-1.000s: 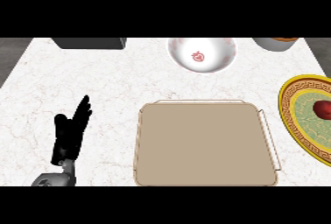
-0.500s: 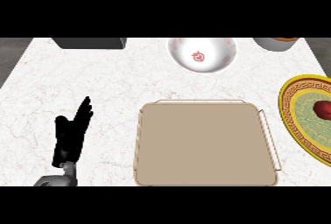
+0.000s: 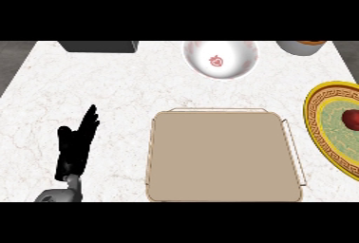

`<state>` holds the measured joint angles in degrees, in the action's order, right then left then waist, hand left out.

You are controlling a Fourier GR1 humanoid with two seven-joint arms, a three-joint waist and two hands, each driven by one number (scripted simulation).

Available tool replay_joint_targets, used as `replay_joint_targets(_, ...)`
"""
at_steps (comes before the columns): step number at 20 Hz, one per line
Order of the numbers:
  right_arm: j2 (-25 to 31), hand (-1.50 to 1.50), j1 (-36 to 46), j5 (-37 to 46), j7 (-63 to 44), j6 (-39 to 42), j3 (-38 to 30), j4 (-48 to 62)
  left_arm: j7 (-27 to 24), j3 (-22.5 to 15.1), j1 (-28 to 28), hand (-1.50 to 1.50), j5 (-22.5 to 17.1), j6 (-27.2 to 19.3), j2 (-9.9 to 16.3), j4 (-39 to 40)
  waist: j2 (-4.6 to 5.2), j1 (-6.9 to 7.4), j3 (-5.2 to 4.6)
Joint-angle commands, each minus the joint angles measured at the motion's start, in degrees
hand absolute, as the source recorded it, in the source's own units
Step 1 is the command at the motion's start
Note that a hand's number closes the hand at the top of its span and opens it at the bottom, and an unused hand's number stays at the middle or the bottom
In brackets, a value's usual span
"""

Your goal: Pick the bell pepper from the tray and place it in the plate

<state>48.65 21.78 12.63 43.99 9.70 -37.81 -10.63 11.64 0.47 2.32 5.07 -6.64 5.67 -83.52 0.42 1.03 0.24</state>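
Note:
A red bell pepper lies on the yellow-rimmed green plate at the right edge, partly cut off by the view's border. The tan tray sits in the middle of the counter with nothing on it. My left hand rests at the lower left, fingers straight and pointing up, well apart from the tray. My right hand does not show in the head view.
A white bowl with a red mark inside stands at the back centre. A dark box is at the back left and a grey cup at the back right. The counter is white marble.

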Motion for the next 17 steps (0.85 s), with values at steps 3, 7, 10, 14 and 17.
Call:
replay_joint_targets(3,0.21,-1.50,-2.48,-2.03,2.79,-0.30,-1.57,1.57,4.53,0.27,-0.59,0.00,-1.73,2.17,1.40,-5.67,-0.07,0.19,0.06)
replay_joint_targets(7,2.98,-1.50,-2.35,-2.99,0.73,-2.15,-3.03,2.56,-2.15,-0.62,-0.86,0.00,0.56,-0.05,-0.99,0.76,0.25,0.44,0.17)
replay_joint_targets(10,2.06,-1.50,-4.24,-3.52,2.28,-2.58,-3.26,2.61,-1.42,0.45,2.26,0.00,0.45,0.18,-0.32,3.41,0.20,-0.22,0.11)
replay_joint_targets(14,2.91,-1.50,-3.58,-3.51,0.75,-2.36,-2.56,1.80,-0.62,-0.40,-0.88,0.00,0.63,-0.35,-1.04,-0.46,0.01,0.04,0.06)
replay_joint_targets(17,4.06,-1.50,-5.28,-3.41,1.44,-3.29,-2.97,2.64,-1.93,-0.36,-0.17,0.00,1.15,-0.20,-0.66,0.95,0.21,0.12,0.17)
